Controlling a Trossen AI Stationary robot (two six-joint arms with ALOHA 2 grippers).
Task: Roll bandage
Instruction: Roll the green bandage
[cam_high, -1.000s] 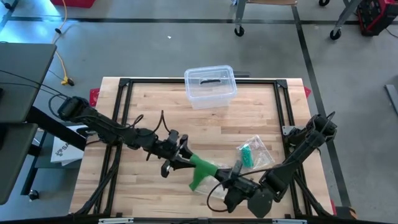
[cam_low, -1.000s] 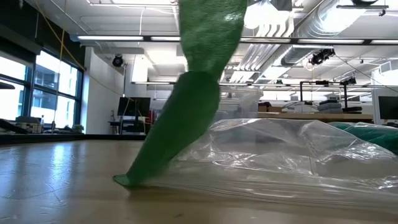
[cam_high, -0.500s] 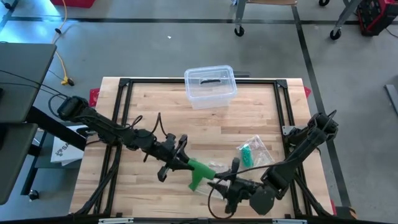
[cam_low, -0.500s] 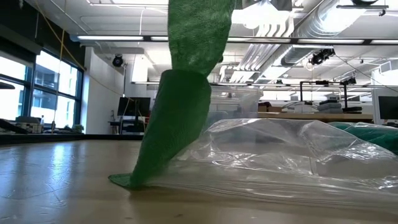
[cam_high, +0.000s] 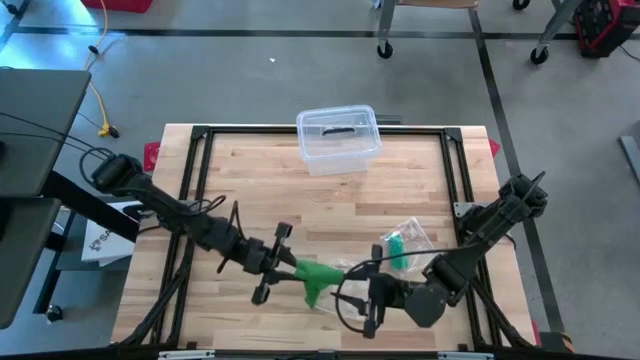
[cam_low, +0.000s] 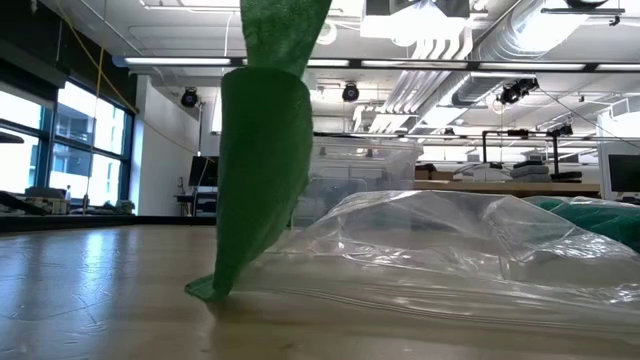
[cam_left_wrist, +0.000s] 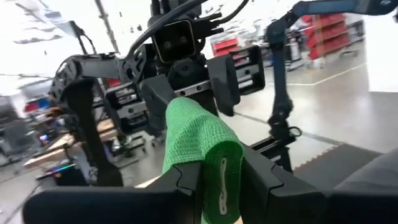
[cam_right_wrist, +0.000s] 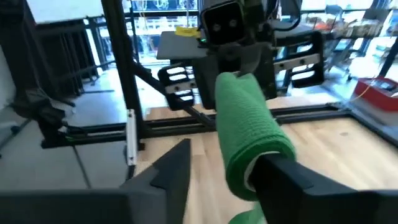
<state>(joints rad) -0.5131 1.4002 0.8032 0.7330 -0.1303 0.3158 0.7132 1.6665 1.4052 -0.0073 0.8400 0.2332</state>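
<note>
A green bandage (cam_high: 318, 277) is partly wound into a roll (cam_left_wrist: 199, 137) held level above the table's near middle, between my two grippers. My left gripper (cam_high: 288, 268) comes from the left and is shut on one end of the roll. My right gripper (cam_right_wrist: 217, 180) faces it from the right and stands open around the roll's other end (cam_right_wrist: 249, 134). One of its fingers (cam_right_wrist: 292, 177) is right beside the roll and the other stands well apart. The unrolled strip (cam_low: 255, 170) hangs down, its end (cam_low: 205, 290) lying on the wood. My left gripper pinches the roll's end (cam_left_wrist: 219, 177) between its two fingers, which come in level from the table's left. The roll sticks out level beyond the fingers, lifted clear. The loose strip hangs slack below it down to the table. Whether my right gripper's finger touches the roll, I cannot tell.
A crumpled clear plastic bag (cam_high: 408, 243) with something green inside lies on the table to the right of the grippers, and it fills the right of the low view (cam_low: 440, 250). A lidded clear box (cam_high: 338, 138) stands at the far edge. A black frame (cam_high: 200, 150) borders the tabletop.
My left gripper has gone toward the near edge with the roll, and both wrists have rolled about their own axes. My right gripper has opened and risen slightly. The hanging strip now stands steeper, its upper part shifted while its end stays on the wood.
</note>
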